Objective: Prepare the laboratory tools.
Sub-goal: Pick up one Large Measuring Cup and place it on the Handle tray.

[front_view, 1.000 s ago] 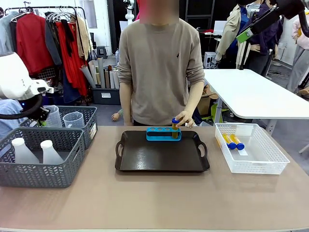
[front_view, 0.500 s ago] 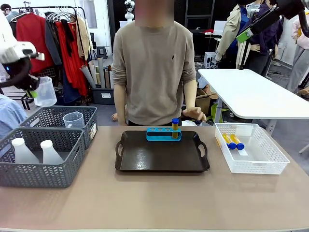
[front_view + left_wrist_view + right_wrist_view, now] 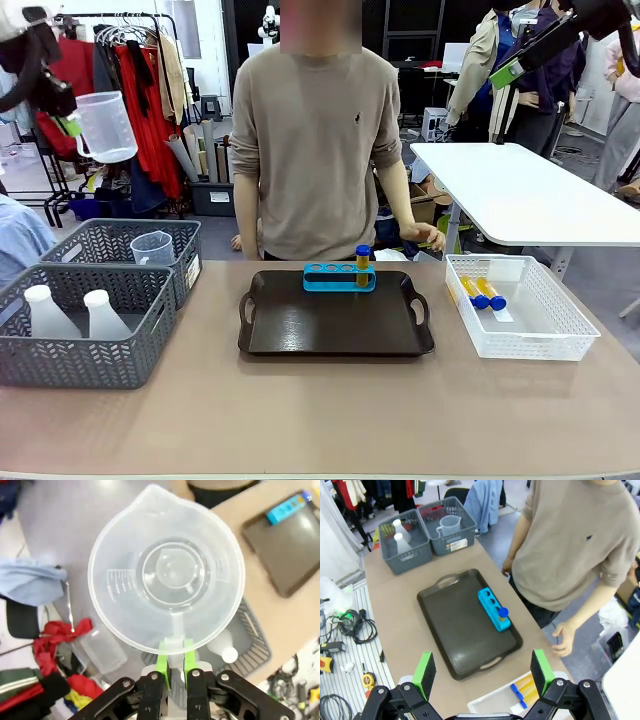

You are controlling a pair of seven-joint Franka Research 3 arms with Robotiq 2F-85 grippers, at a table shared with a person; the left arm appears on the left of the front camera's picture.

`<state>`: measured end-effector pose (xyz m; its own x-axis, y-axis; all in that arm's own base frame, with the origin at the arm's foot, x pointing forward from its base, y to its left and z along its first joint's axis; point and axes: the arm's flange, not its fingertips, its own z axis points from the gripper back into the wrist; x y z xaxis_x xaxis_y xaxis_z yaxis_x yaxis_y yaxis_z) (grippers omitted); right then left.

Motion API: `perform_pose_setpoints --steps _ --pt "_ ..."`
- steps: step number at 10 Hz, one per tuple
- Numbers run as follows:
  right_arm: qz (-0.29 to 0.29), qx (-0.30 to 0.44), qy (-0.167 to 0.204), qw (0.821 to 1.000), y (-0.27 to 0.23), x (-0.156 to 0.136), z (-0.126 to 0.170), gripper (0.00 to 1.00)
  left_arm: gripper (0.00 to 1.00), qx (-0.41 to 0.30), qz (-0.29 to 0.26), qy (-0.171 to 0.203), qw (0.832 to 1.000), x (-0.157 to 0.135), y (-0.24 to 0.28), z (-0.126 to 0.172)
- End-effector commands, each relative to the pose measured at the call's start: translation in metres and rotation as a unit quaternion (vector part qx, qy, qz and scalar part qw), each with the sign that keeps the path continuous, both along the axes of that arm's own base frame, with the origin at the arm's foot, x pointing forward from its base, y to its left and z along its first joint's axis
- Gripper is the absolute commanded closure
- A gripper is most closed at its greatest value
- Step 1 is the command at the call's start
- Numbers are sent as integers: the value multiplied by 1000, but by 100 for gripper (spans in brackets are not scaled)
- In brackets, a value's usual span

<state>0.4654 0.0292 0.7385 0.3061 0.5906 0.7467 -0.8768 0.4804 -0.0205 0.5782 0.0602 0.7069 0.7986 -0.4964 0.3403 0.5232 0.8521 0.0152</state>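
My left gripper [image 3: 72, 126] hangs high at the far left, shut on the handle of a clear measuring jug [image 3: 105, 125]. From the left wrist, the green pads [image 3: 164, 656] pinch that handle below the jug [image 3: 167, 575], seen from above. A second jug [image 3: 152, 247] stands in the rear grey basket. Two white conical flasks [image 3: 45, 310] stand in the front grey basket [image 3: 80, 365]. One amber tube with a blue cap [image 3: 363, 262] stands in a blue rack [image 3: 339, 277] on the dark tray [image 3: 335, 325]. Two more tubes [image 3: 478, 292] lie in the white basket. My right gripper [image 3: 483, 672] is open high to the right of the tray [image 3: 455, 630].
A person stands at the far side, one hand [image 3: 430, 237] hovering between the tray and the white basket [image 3: 520, 320]. The right arm's gripper [image 3: 508, 70] shows at the top right. A white table [image 3: 530, 195] stands behind on the right. Bare tabletop runs along the front.
My left gripper has lifted the jug out of the rear grey basket, up and slightly left. The person's hand let go of the tube in the rack and moved right.
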Motion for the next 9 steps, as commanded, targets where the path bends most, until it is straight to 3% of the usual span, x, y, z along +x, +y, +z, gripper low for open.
perform_pose_setpoints --steps 1,3,4,5,9 --pt "1 -1 -2 1000 1 -1 0 0 100 10 -54 -9 998 5 -2 28" --pt "1 -1 -2 1000 1 -1 0 0 100 4 -79 -16 997 -1 -9 45" --pt "1 -1 -2 1000 1 -1 0 0 100 -16 -79 -10 997 0 -5 37" --pt "1 -1 -2 1000 1 -1 0 0 100 14 -61 -15 998 -10 -14 36" --pt "1 -1 -2 1000 1 -1 0 0 100 14 -61 -15 998 -10 -14 36"
